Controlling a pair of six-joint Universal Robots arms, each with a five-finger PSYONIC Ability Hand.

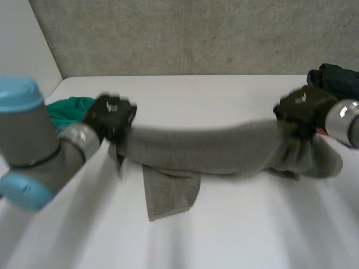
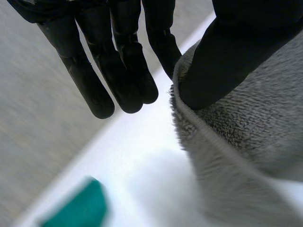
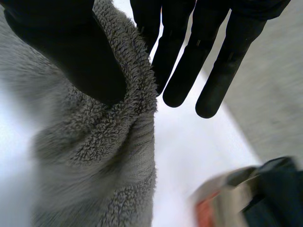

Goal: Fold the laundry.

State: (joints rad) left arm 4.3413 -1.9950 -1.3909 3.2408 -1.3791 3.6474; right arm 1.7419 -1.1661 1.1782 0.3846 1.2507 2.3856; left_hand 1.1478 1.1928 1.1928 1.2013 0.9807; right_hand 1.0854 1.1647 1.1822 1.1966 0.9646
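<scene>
Two black hands hold one grey towel stretched between them above the white table in my head view: the left hand at one end, the right hand at the other. Left wrist view: the thumb pinches the fluffy hem against one finger, the other fingers straight. Right wrist view: the same pinch, on bunched terry. I judge it soft, limp and light, best gripped at the corners.

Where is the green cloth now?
In the head view, the green cloth lies at the left edge of the table, behind the left hand gripping the grey towel.
</scene>
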